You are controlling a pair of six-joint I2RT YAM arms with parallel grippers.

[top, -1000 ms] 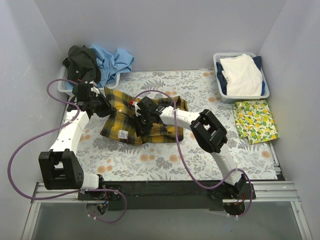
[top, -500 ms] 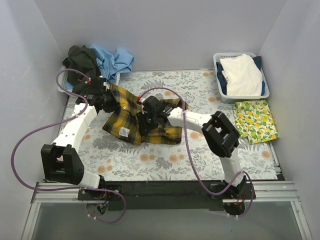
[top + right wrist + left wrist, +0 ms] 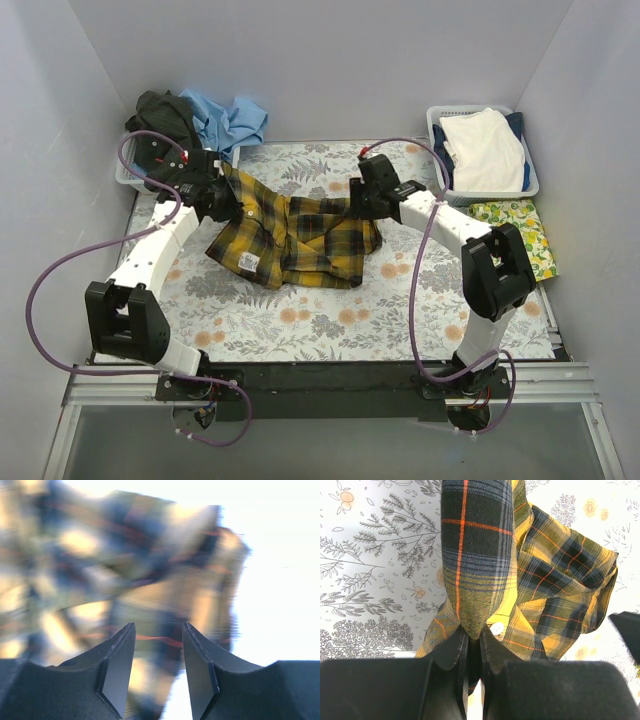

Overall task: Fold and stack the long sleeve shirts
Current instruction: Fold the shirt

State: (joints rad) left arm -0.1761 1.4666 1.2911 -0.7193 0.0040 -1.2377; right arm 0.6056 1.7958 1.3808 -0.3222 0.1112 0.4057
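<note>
One plaid shirt point(image 3: 300, 240) out on the worktop point(image 3: 420, 300), folks. Back left, two more in a heap: one dark shirt point(image 3: 160, 115), one light blue shirt point(image 3: 235, 120). Two baskets on the count, a left basket point(image 3: 125, 175) and a right basket point(image 3: 440, 120), the latter holding one white cloth point(image 3: 485, 150) and one navy cloth point(image 3: 517, 125). One lemon-print cloth point(image 3: 510, 240). And two pincers: left pincer point(image 3: 474, 647), right pincer point(image 3: 159, 665).
</note>
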